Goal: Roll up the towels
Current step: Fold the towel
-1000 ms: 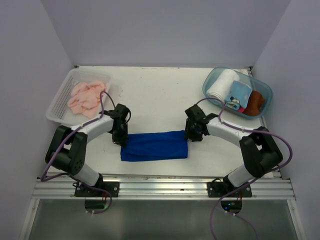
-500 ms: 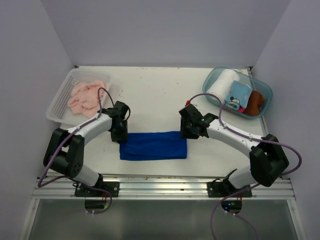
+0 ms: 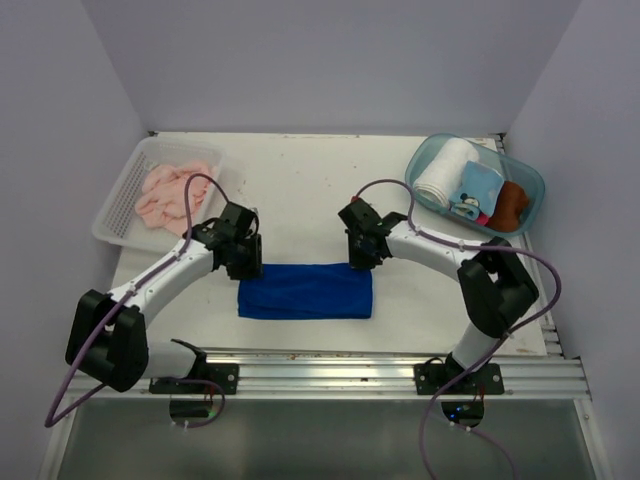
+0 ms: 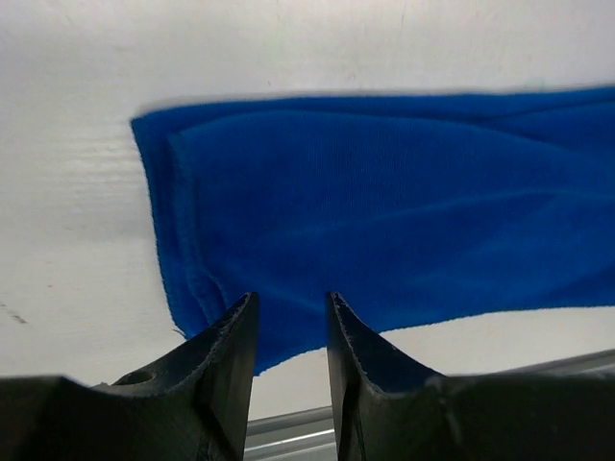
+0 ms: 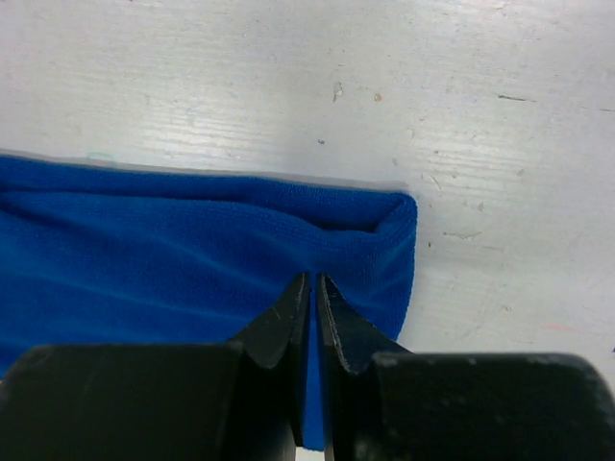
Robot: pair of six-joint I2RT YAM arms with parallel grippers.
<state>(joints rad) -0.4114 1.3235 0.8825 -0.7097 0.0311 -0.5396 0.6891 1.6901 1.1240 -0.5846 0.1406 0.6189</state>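
Scuffed white table (image 3: pixel 300 190), lilac walls (image 3: pixel 330 60).
We see a plush blue towel (image 3: pixel 305 292) (right gripper (image 5: pixel 313 288) is closed just above it; left gripper (image 4: pixel 290 305) gapes above).

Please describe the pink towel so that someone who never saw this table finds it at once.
Look at the far left corner of the white table, where a white perforated basket stands. The pink towel lies crumpled inside it, the only pink cloth; the blue towel lies flat at the table's middle.
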